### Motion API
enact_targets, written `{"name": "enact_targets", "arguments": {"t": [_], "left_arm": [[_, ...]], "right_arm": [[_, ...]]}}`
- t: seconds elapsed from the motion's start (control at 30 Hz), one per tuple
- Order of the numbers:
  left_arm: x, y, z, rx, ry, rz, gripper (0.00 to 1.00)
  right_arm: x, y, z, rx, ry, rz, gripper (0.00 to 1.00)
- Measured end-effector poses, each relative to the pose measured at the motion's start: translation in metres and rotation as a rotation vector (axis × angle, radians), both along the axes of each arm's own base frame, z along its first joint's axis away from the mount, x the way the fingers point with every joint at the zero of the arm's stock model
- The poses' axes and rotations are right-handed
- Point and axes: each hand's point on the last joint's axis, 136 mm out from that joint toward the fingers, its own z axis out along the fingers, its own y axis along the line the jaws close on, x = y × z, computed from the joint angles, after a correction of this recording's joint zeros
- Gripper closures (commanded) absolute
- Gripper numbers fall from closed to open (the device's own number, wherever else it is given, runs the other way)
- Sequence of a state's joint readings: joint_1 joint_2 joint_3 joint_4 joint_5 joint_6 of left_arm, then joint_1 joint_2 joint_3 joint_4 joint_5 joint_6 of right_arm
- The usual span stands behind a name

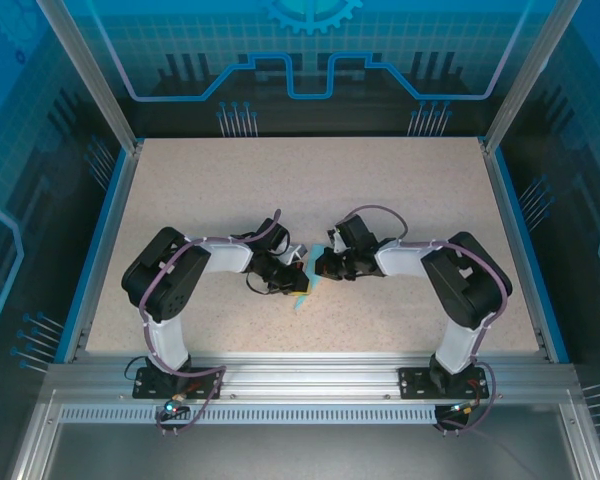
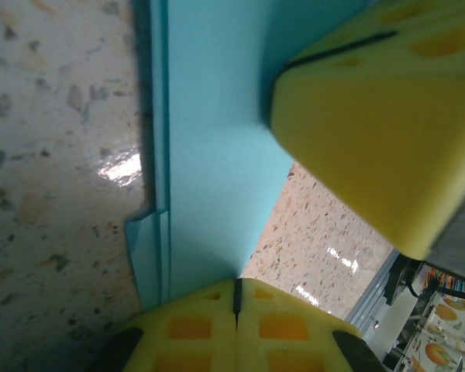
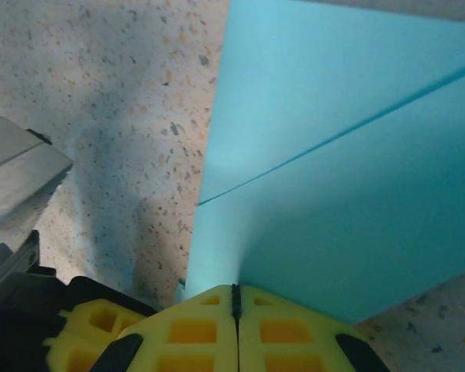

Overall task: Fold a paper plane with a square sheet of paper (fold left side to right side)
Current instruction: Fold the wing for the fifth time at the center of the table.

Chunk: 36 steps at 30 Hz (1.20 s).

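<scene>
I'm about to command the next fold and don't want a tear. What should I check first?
1. Left gripper shut on paper: ok.
2. Right gripper shut on paper: ok.
3. Paper already creased: ok, a fold line crosses it in the right wrist view.
4. Paper's layers flush: not ok, one steps out along the edge in the left wrist view.
5. Grippers clear of each other: cannot tell; they sit very close.
</scene>
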<state>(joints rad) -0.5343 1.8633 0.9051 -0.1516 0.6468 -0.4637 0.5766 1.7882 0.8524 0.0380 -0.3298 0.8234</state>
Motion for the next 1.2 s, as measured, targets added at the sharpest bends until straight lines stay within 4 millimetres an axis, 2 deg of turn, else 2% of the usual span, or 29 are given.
{"name": "enact_targets", "arguments": {"t": [0.23, 0.5, 0.73, 1.2], "left_arm": [[-0.004, 0.002, 0.004, 0.025, 0.002, 0.004, 0.98], [-0.011, 0.005, 0.034, 0.015, -0.018, 0.003, 0.98], [-0.017, 0.002, 0.038, -0.017, 0.009, -0.013, 0.98], [-0.033, 0.008, 0.009, 0.010, 0.112, -0.023, 0.98]], "right_arm": [[-0.002, -0.001, -0.006, -0.017, 0.035, -0.007, 0.95], [-0.003, -0.002, -0.007, -0.026, 0.051, -0.011, 0.95], [-0.003, -0.002, -0.007, -0.031, 0.056, -0.012, 0.95], [-0.002, -0.002, -0.007, -0.048, 0.077, -0.010, 0.95]]}}
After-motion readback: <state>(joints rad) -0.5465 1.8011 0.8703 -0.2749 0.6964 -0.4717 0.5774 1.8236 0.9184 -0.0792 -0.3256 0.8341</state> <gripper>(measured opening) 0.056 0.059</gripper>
